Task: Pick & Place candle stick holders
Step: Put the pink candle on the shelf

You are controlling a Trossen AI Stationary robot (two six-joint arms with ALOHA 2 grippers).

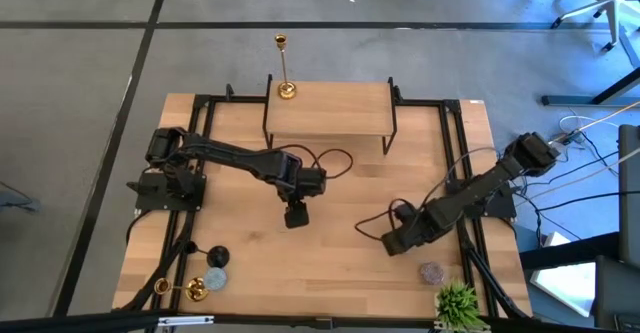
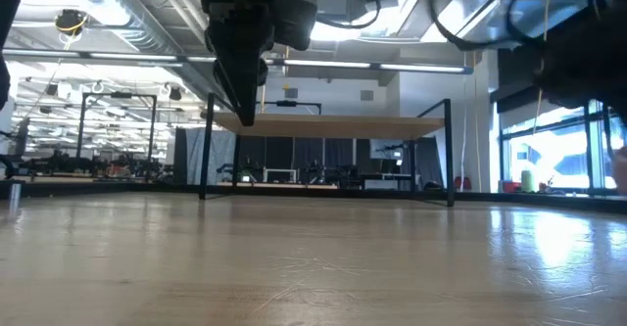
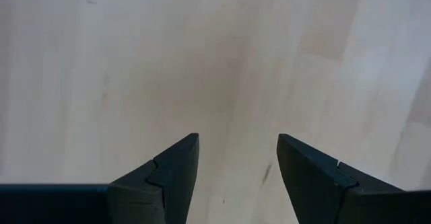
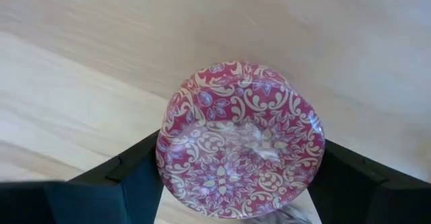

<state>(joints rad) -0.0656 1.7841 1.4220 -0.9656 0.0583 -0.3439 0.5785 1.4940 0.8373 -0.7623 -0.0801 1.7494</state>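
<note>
The left arm reaches over mid-tabletop (image 1: pixel 330 273), its claw (image 3: pixel 238 167) pointing straight down, open and empty. The right arm angles low, its claw (image 4: pixel 236 183) gripping a red patterned disc (image 4: pixel 239 140). One candlestick (image 1: pixel 284 68) stands upright on the shelf (image 1: pixel 330 113); another candlestick (image 1: pixel 180 290) lies flat at the near left corner.
</note>
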